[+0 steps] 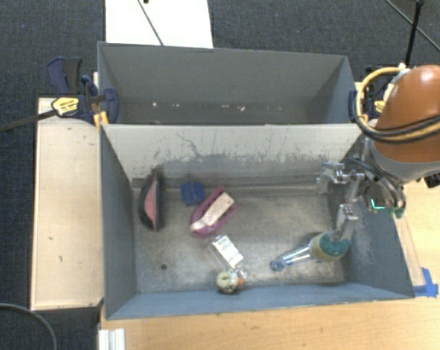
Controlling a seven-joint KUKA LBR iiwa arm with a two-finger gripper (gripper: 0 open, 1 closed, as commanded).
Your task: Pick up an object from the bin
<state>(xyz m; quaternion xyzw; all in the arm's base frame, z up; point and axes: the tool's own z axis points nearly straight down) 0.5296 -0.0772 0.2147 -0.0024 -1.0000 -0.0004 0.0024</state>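
- Gripper [342,230] is low at the R end of the bin [121,224], tip at or just above the teal-head tool [329,248]. Contact vs. small gap: can't tell from this angle.
- Open or closed: can't tell, since wrist hardware under the orange cover [417,115] crowds that spot.
- Tool = round teal head nr R wall, with a blue handle running L along the floor toward the front wall. It lies flat and apart from the other items, so prob. the target. That's a judgement; nothing is seen gripped.
- Head sits close to the R wall, so the gripper points down beside the wall, prob. the only clear way in.
- Rest is well apart to the L:
  - clear packet [227,252] mid-front
  - yellowish ball [229,283] at the front wall, just beside the packet
  - pink pouch [212,211] mid-floor
  - blue block [193,192] just behind the pouch
  - pink-black oval [152,201] by the L wall
- Stage est.: approach/descent. Lift not yet done.
- Risks: the round head may slip out, and the long handle may drag on the floor or tip the tool on lift.
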